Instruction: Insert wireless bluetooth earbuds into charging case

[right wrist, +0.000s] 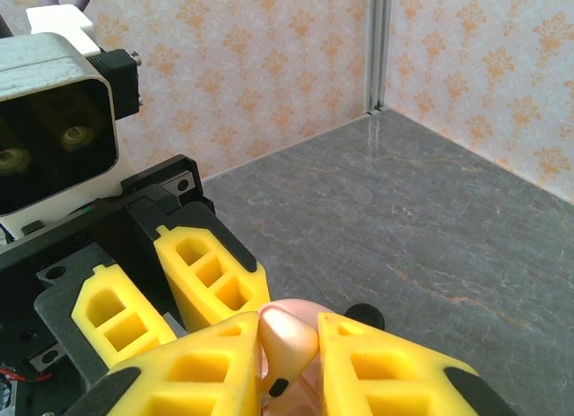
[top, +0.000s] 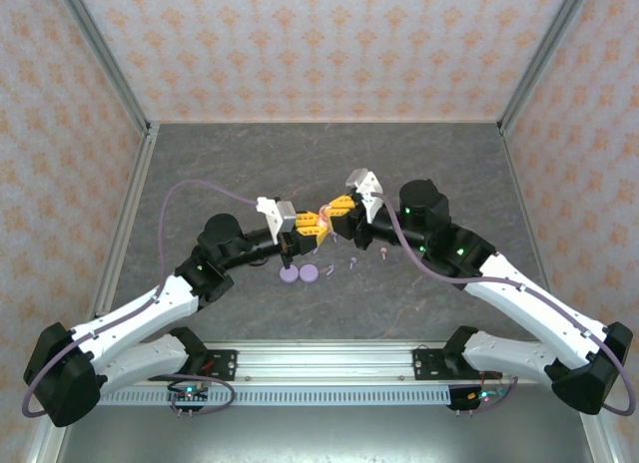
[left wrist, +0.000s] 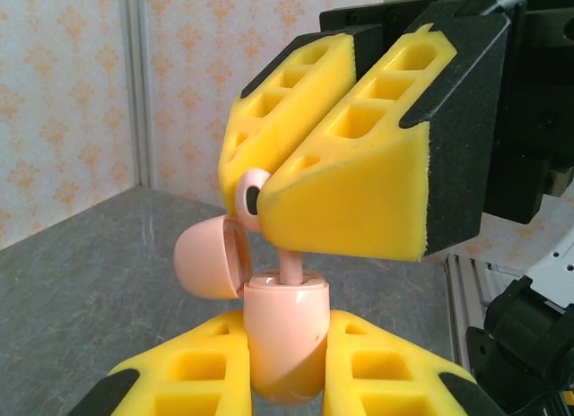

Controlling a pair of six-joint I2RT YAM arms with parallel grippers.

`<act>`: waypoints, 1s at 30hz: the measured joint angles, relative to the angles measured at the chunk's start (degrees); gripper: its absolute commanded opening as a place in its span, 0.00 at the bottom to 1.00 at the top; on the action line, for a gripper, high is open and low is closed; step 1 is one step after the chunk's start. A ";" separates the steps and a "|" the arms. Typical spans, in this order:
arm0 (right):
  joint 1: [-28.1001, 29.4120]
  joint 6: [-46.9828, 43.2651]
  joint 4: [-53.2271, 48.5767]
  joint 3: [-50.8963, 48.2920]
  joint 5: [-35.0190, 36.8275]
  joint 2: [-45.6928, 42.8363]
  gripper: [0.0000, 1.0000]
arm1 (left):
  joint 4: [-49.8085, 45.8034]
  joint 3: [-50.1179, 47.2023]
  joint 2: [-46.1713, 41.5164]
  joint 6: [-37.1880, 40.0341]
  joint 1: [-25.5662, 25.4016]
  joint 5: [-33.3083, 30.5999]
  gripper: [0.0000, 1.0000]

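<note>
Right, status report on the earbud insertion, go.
Left gripper shut on open pink case. Right gripper shut on pink earbud, stem dipping into case. Nothing in the way.

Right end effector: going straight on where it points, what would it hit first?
Probably the open pink case, held by the left end effector; the earbud in the right end effector sits at its mouth.
</note>
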 measured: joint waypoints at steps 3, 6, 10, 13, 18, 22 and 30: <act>0.00 0.04 0.15 -0.11 -0.24 -0.02 0.21 | 0.07 0.00 0.09 -0.55 0.00 -0.17 0.00; 0.02 0.22 0.15 -0.46 -1.07 -0.02 0.21 | 1.14 0.00 0.11 -0.74 0.00 -0.35 0.00; 0.00 0.44 0.15 -0.46 -1.09 -0.02 0.24 | 1.40 0.00 0.22 -0.79 0.00 -0.37 0.00; 0.00 0.92 0.15 -0.46 -1.05 -0.02 0.27 | 1.46 0.00 0.22 -0.76 0.00 -0.35 0.00; 0.00 2.38 -0.33 0.20 -1.14 0.26 0.39 | 1.53 0.00 0.22 -0.76 0.00 -0.42 0.00; 0.37 4.46 -2.25 2.64 -2.14 0.94 0.53 | 2.45 0.00 0.22 -0.76 0.00 -0.87 0.00; -0.66 9.86 -5.90 9.90 -0.59 1.16 0.63 | 4.59 -0.42 0.20 -0.72 0.00 -1.05 0.00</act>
